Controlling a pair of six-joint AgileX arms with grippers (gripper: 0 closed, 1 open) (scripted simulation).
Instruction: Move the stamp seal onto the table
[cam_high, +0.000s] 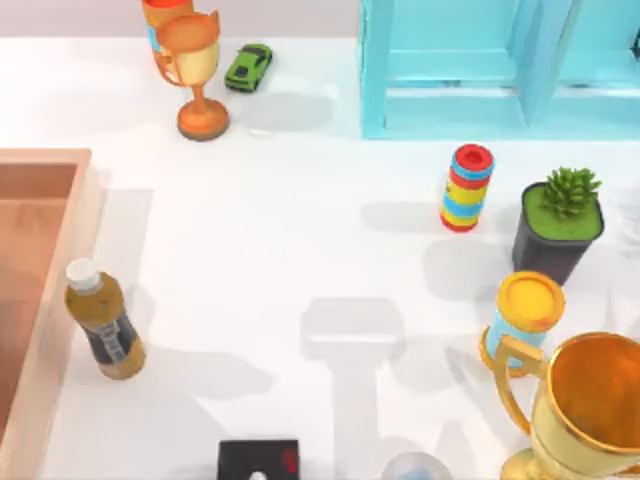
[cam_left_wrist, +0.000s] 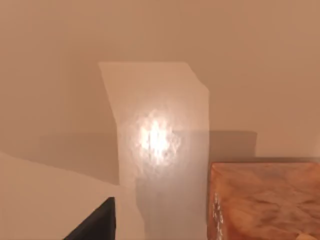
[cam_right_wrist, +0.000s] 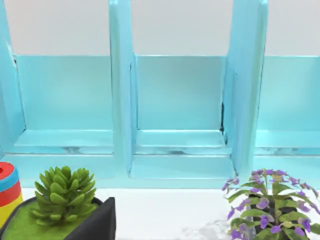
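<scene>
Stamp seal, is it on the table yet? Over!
Left gripper over the wooden tray, beside the stamp seal. Seal not on the table yet. Right gripper faces the shelf.

No legible text, number or brand was found. The amber bottle (cam_high: 104, 322) near the table's (cam_high: 300, 270) left edge carried a dark label, but its print was unreadable.
</scene>
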